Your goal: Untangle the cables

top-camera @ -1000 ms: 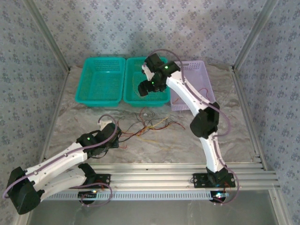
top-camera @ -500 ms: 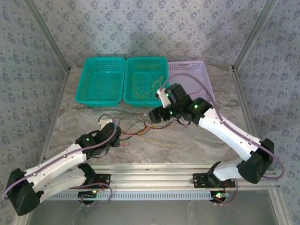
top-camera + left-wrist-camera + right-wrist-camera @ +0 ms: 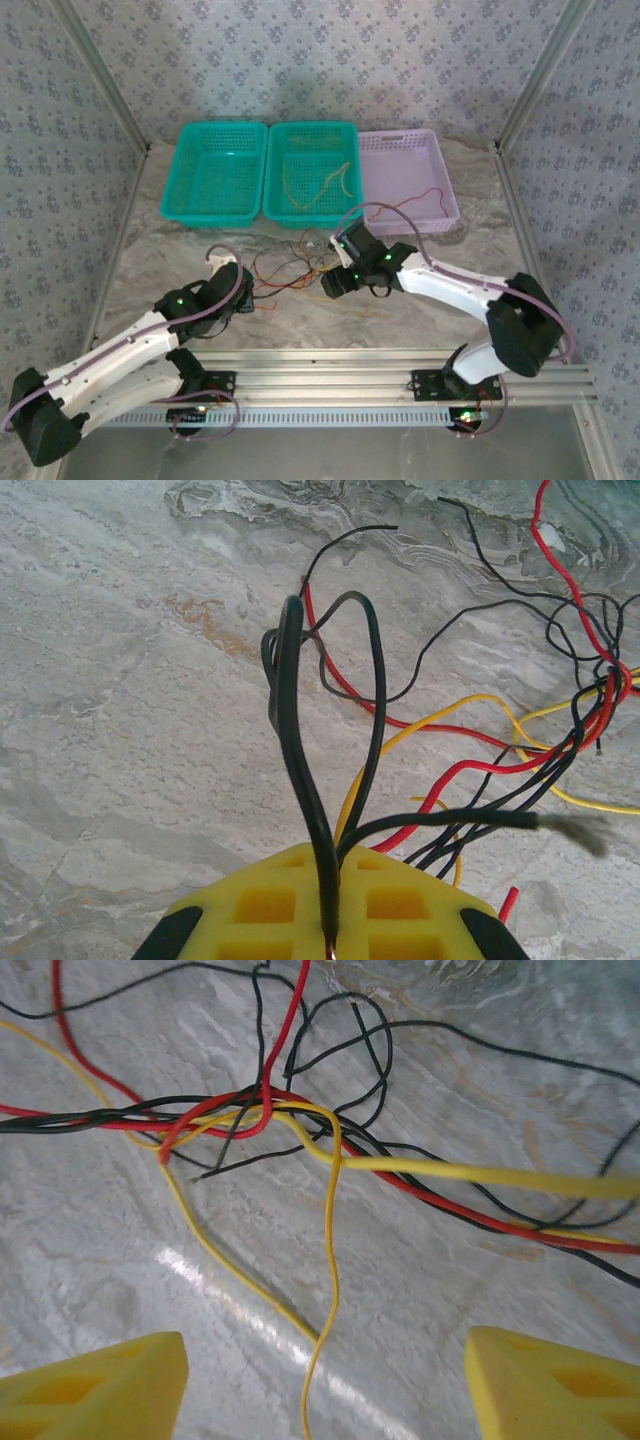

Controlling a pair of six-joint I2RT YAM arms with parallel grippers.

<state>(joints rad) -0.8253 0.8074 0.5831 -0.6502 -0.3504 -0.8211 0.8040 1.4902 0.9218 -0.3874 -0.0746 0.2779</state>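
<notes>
Left gripper (image 3: 327,912): jaws clenched on a looped thin black wire (image 3: 290,700). The tangle of thin red, yellow and black cables (image 3: 298,272) lies on the marble-pattern tabletop (image 3: 160,250) between the grippers. Right gripper (image 3: 325,1380): jaws released, spread over the knot. Far side: loose yellow wire (image 3: 335,180) in the middle teal plastic basket (image 3: 312,127), red wire (image 3: 425,195) in the lilac plastic basket (image 3: 400,135).

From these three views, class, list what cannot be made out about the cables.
Top view: the cables are too small to trace; the right gripper covers their right end.
Left wrist view: the black cable vanishes inside the shut left gripper.
Right wrist view: a yellow cable runs off the bottom edge.
</notes>
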